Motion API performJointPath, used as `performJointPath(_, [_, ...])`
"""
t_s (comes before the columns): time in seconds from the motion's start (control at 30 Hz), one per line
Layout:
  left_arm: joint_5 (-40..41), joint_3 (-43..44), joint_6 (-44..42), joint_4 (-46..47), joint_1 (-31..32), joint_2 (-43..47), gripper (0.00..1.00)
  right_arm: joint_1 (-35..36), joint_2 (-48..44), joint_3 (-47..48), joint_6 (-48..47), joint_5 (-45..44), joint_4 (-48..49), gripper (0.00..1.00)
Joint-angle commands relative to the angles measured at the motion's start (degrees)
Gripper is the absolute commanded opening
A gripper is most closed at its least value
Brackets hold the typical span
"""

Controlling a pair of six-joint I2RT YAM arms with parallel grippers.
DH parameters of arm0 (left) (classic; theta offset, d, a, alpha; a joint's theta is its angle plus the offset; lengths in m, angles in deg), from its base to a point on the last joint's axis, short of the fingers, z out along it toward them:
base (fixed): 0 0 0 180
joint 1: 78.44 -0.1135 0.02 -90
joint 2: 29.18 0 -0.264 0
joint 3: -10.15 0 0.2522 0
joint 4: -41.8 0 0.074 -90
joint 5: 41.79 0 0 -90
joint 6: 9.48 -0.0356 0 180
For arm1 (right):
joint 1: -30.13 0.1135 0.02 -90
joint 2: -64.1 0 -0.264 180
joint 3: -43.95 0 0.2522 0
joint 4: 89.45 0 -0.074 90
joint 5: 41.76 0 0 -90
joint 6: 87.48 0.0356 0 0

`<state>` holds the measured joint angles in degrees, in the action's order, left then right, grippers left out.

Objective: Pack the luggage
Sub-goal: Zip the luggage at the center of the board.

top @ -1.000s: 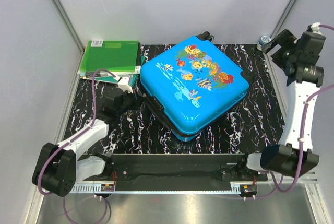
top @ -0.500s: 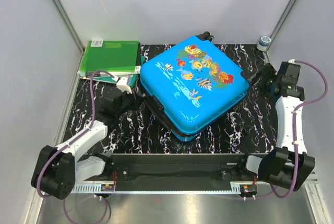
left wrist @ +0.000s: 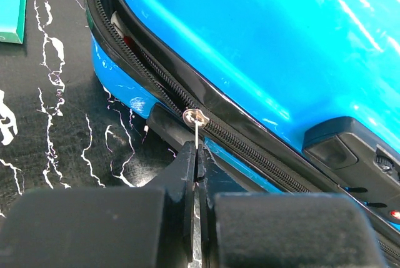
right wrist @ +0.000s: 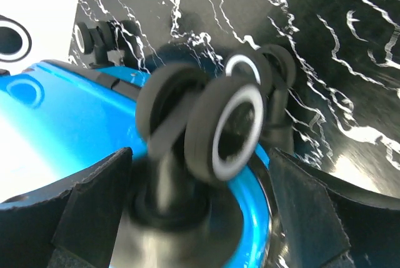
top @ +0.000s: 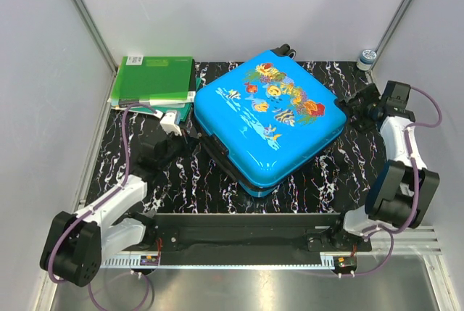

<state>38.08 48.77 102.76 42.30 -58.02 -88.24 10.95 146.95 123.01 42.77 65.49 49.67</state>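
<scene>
Top external view: the small bright-blue hard-shell suitcase with fish-and-coral print (top: 268, 119) lies flat, lid closed, mid-way across the black white-veined tabletop (top: 348, 173). The left gripper (left wrist: 197, 155), at the case's near-left edge, has its fingers pressed together, pinching the silver zipper pull (left wrist: 195, 118). The right gripper (right wrist: 200, 205) is spread wide, its fingers (right wrist: 94, 199) either side of a black caster wheel (right wrist: 225, 134) at the case's right corner. Whether they touch it cannot be told.

Right up close on a black twin caster (right wrist: 219, 137) of the bright-blue suitcase (right wrist: 69, 124), badly blurred. Flanked by the right gripper (right wrist: 200, 174), jaws spread wide on either side; contact too blurred to call. Farther off at upper left, another caster (right wrist: 97, 35). Underneath, black white-veined tabletop (right wrist: 337, 49).
</scene>
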Motion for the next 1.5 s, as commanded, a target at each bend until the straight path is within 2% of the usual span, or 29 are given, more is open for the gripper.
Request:
performJointPath(0.0, [-0.4,-0.6,-1.6,4.7,0.1,2.2,0.00,0.4,2.8,1.8,4.3,4.7,8.4,0.93])
performJointPath(0.17, [-0.6,-1.4,-1.9,5.0,0.2,3.0,0.00,2.2,7.5,6.0,4.6,4.5,10.2,0.88])
performJointPath(0.2, [-0.5,-1.6,-1.9,5.1,0.3,3.2,0.00,2.4,8.5,6.9,4.5,4.6,10.1,0.72])
performJointPath(0.23, [-0.4,-2.0,-1.9,5.2,0.4,3.4,0.00,2.6,10.3,8.6,4.2,4.6,10.1,0.62])
performJointPath(0.27, [-0.3,-2.3,-2.1,5.3,0.5,3.3,0.00,2.8,11.3,9.6,4.1,4.5,10.1,0.48])
performJointPath(0.3, [-0.3,-2.5,-2.5,5.4,0.6,3.3,0.00,2.9,13.1,10.5,3.9,4.2,10.1,0.25])
performJointPath(0.37, [-0.2,-2.6,-2.6,5.3,0.6,3.2,0.00,3.1,15.3,13.4,3.6,3.7,10.1,0.11])
performJointPath(0.4, [-0.3,-2.6,-2.7,5.2,0.6,3.2,0.00,3.2,16.4,14.4,3.3,3.7,10.0,0.06])
performJointPath(0.6, [-0.9,-3.5,-3.3,5.3,1.9,4.2,0.00,3.7,26.8,25.8,1.2,5.2,8.9,0.05])
performJointPath(0.73, [-0.8,-3.9,-3.1,5.3,3.0,5.2,0.00,4.7,33.5,34.2,-0.4,6.2,7.4,0.08])
performJointPath(0.83, [-0.9,-3.9,-2.1,4.7,3.3,5.1,0.00,4.9,33.8,37.2,-2.3,5.7,5.3,0.35])
performJointPath(0.87, [-1.0,-3.8,-1.9,4.6,3.3,5.2,0.00,4.9,33.3,37.5,-3.0,5.0,4.7,0.53])
performJointPath(0.9, [-1.1,-3.8,-1.5,4.6,3.3,5.1,0.00,4.8,31.7,37.8,-4.4,3.8,3.9,0.63])
performJointPath(1.0, [-2.3,-3.8,-1.6,4.9,3.5,5.3,0.00,3.9,28.3,38.2,-6.5,-2.6,-0.7,0.90])
performJointPath(1.03, [-2.9,-3.5,-1.8,4.6,3.6,5.4,0.00,3.5,25.3,37.7,-7.0,-6.4,-3.1,0.95])
performJointPath(1.13, [-3.9,-2.9,-2.7,3.7,3.8,5.1,0.00,2.6,17.2,35.4,-9.7,-16.2,-6.8,1.00])
performJointPath(1.2, [-4.1,-2.8,-2.6,3.7,4.1,4.9,0.00,2.6,12.4,33.9,-11.3,-18.9,-7.8,1.00])
performJointPath(1.3, [-3.9,-2.5,-1.6,3.9,4.0,4.8,0.00,2.7,0.2,29.2,-11.9,-13.0,-7.6,1.00])
performJointPath(1.33, [-3.8,-2.1,-1.2,3.4,4.0,4.4,0.00,4.1,-2.3,26.3,-12.7,-6.6,-5.9,1.00])
performJointPath(1.37, [-4.1,-0.9,-0.8,2.9,4.0,4.1,0.00,5.6,-4.8,24.6,-13.4,-4.4,-4.6,1.00])
performJointPath(1.4, [-4.5,-0.1,-0.4,2.2,4.0,3.5,0.00,8.2,-9.2,23.0,-14.9,-3.2,-3.3,0.99])
performJointPath(1.47, [-6.1,1.7,-0.2,-0.5,4.0,2.0,0.00,17.6,-12.7,19.3,-16.7,0.3,0.6,0.99])
